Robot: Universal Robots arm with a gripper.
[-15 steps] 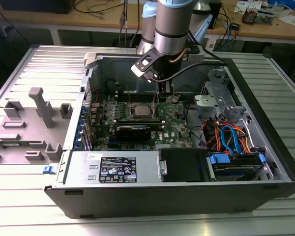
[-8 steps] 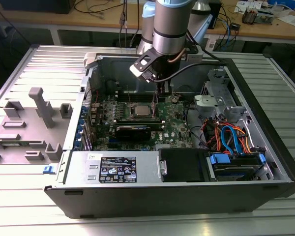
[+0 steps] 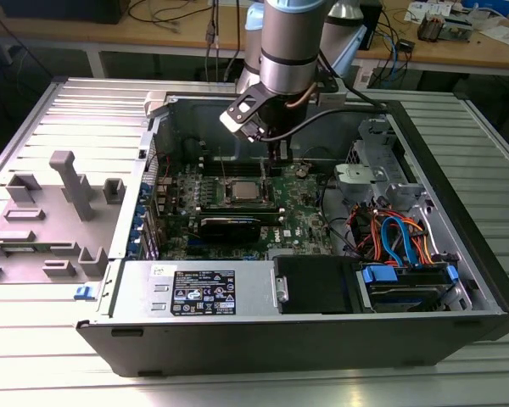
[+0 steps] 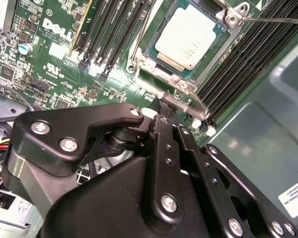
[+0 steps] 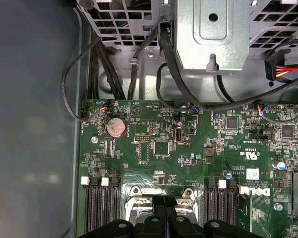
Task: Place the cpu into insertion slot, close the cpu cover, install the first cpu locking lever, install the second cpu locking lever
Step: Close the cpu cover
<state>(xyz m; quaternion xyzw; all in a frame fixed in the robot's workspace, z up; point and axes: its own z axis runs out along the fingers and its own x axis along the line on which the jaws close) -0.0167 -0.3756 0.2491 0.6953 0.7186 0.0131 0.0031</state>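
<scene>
Your end effector (image 3: 276, 158) hangs inside the open computer case (image 3: 471, 280), just beside the insertion slot (image 4: 164, 62) on the exterior view's right. In both wrist views its fingers (image 5: 159, 213) are pressed together. You can't tell whether anything is pinched. The tip (image 4: 165, 106) sits right at the socket's edge, near the memory slots (image 4: 248, 64).

The cpu (image 4: 188, 37) lies flat in the insertion slot, silver top up. The cpu cover (image 4: 138, 49) stands open at the socket's edge. One thin locking lever (image 4: 275, 20) runs off past a corner screw.

The case holds the green motherboard (image 5: 213, 158), a power supply (image 3: 199, 292) and a drive bay with blue and orange cables (image 3: 399, 237). The case sits on the slatted counter (image 3: 34, 356), with a grey plastic fixture (image 3: 68, 182) on the exterior view's left.
</scene>
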